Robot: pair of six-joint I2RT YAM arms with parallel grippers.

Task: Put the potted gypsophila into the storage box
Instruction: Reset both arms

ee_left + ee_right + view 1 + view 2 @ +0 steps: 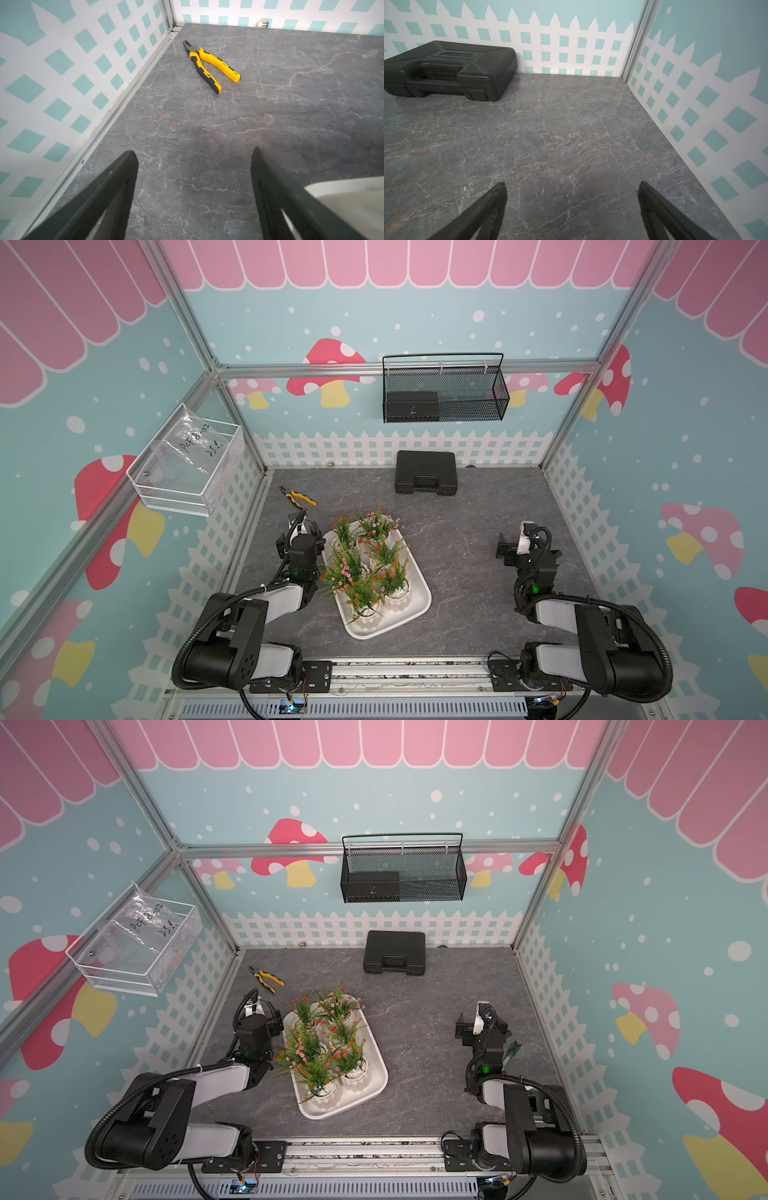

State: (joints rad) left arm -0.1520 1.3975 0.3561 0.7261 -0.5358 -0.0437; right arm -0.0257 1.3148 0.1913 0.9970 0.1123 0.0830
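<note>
bench [465,539] | storage box [415,585] beside left arm | six potted gypsophila [365,568] inside it: probably light, sprigs floppy, ribbed pots rigid, so grip the pot wall | left gripper [193,152] apart, empty | right gripper [572,184] apart, empty

Handwriting on the clear plastic bag [195,439] reads roughly "PeT 8002".

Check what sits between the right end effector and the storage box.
Nothing: only bare grey tabletop separates the right end effector from the storage box, visible in both top views. The potted gypsophila all stand inside the box.
</note>
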